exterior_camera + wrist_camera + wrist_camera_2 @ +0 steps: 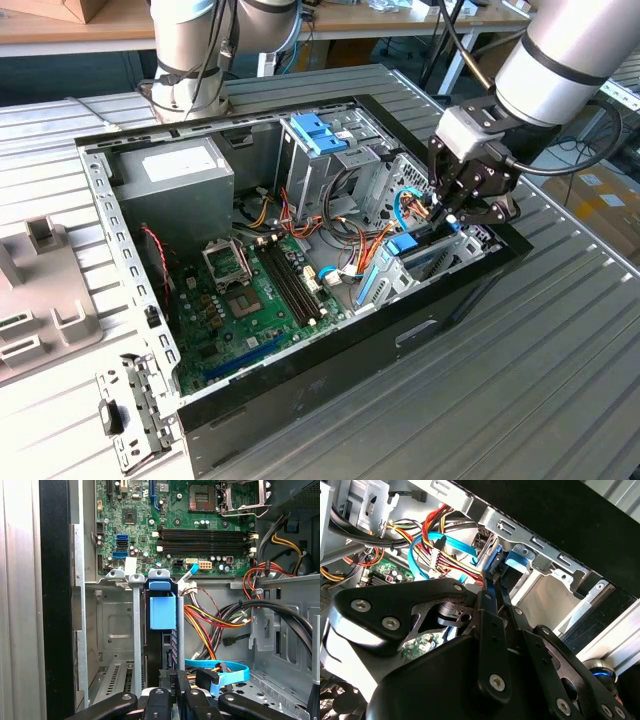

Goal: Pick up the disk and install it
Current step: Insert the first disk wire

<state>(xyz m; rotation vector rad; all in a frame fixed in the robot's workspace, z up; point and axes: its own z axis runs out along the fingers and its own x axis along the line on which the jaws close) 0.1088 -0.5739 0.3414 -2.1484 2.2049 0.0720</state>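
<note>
Seemingly your gripper (172, 682) is pinched narrow on the disk (162, 645), which stands on edge just ahead of the jaws, already partway down its bay (137, 630); final seating remains

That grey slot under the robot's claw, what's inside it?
The disk stands on edge inside the drive bay, blue rail showing. The gripper is shut on the disk's near edge. Its label faces are hidden by the bay walls.

**Colours inside the open computer**

A green motherboard (200, 525) with black memory slots. A blue tab (162, 611) on the black-edged disk (165, 650). Red, yellow and orange wires (452, 562), a light-blue cable (227, 672), grey metal case (130, 290), black gripper (455, 212).
</note>
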